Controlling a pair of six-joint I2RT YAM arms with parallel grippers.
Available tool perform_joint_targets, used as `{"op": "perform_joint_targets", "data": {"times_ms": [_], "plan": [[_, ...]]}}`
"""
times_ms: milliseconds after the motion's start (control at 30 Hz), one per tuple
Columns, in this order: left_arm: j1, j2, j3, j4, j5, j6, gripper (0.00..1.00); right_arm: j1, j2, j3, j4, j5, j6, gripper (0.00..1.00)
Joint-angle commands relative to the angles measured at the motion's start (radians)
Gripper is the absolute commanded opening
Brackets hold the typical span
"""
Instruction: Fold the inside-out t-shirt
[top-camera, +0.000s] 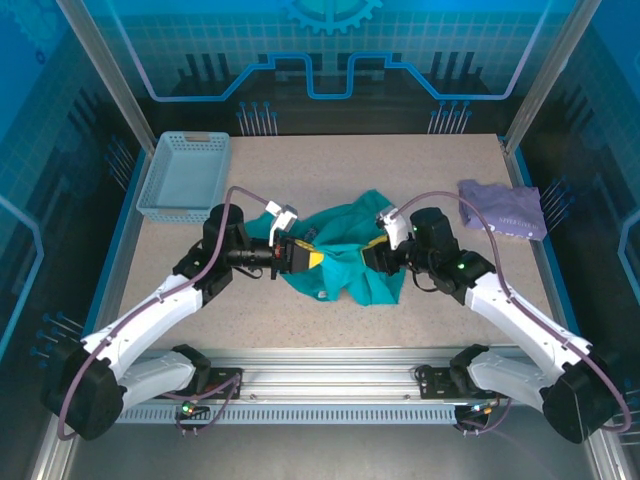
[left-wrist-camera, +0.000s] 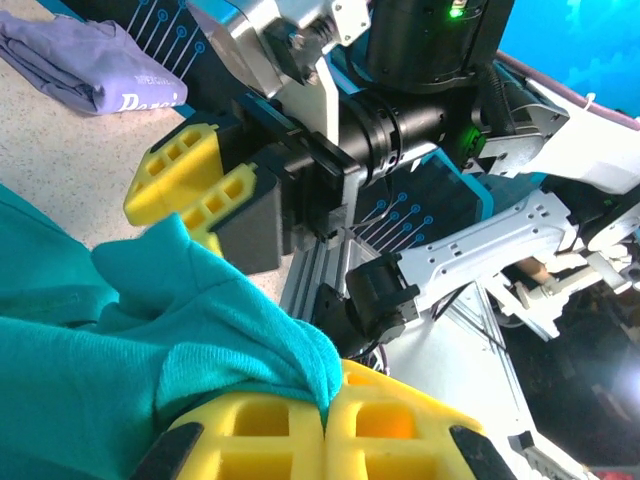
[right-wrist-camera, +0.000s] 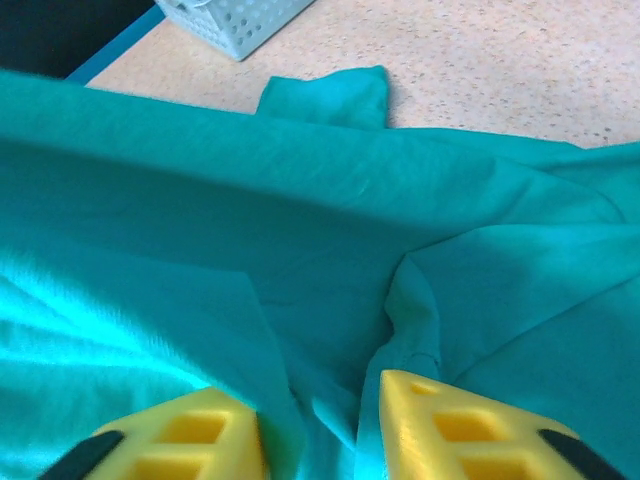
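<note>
While the teal t-shirt (top-camera: 345, 262) is lying crumpled mid-surface (top-camera: 300, 320) between my two arms, my left claw (left-wrist-camera: 325, 425) is pressing its yellow pads (left-wrist-camera: 260, 430) together on a soft fold of it. My right claw (right-wrist-camera: 320, 410) is standing apart with bunched cloth rising into the gap. From above I am seeing a pale blue perforated basket (top-camera: 185, 175) at the far left and a lavender folded garment (top-camera: 503, 210) at the far right, both well apart from the shirt, whereas my left wrist view is showing the right claw's blocky, hollow-celled yellow fingers (left-wrist-camera: 185, 180) just beside the cloth's edge.
</note>
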Motion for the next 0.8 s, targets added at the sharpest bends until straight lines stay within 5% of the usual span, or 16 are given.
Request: {"op": "perform_joint_targets", "data": {"times_ms": [0, 267, 500, 633, 700, 767], "plan": [[0.010, -0.017, 0.058, -0.079, 0.048, 0.105, 0.00, 0.046, -0.067, 0.030, -0.036, -0.010, -0.142, 0.41], [0.010, -0.024, 0.064, -0.137, 0.032, 0.130, 0.00, 0.119, -0.015, 0.087, -0.013, -0.059, -0.268, 0.52], [0.010, -0.031, 0.061, -0.145, 0.031, 0.134, 0.00, 0.144, 0.088, 0.165, 0.013, -0.073, -0.284, 0.51], [0.010, -0.031, 0.062, -0.156, 0.022, 0.142, 0.00, 0.149, 0.137, 0.199, 0.016, -0.078, -0.274, 0.41], [0.011, -0.036, 0.063, -0.159, -0.003, 0.144, 0.00, 0.149, 0.173, 0.222, 0.001, -0.109, -0.258, 0.24], [0.010, -0.054, 0.070, -0.206, -0.154, 0.147, 0.00, 0.137, 0.192, 0.231, -0.009, -0.199, -0.229, 0.07]]}}
